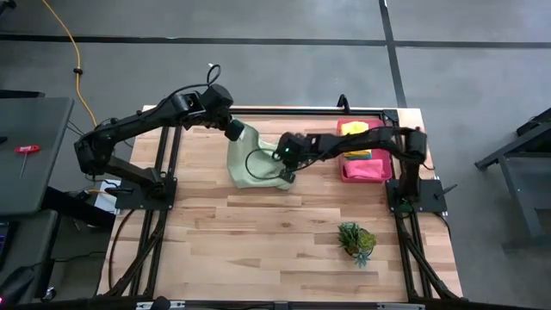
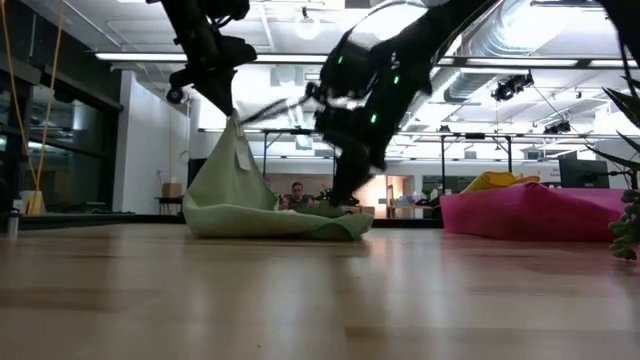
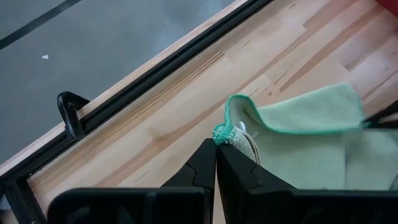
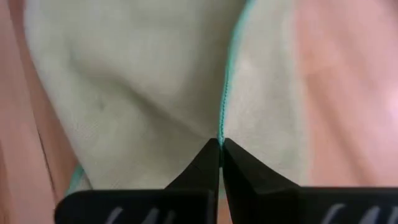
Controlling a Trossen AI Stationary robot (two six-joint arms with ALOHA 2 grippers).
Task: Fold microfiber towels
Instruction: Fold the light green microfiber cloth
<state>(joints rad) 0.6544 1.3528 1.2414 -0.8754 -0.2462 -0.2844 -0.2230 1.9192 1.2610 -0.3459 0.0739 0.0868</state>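
A soft, fuzzy pale green towel (image 1: 252, 159) lies near the middle of the wooden table (image 1: 258, 241), toward the far side. The left gripper (image 1: 232, 129) pinches its far left corner and holds it up, so the cloth stands in a pointy tent shape. The right gripper (image 1: 287, 175) is down at the towel's near right edge, its fingers pressed together on the teal-stitched hem. To the right, a hard pink tray (image 1: 362, 170) holds a yellow towel (image 1: 360, 127). A small spiky green plant (image 1: 356, 240) sits nearer, on the right.
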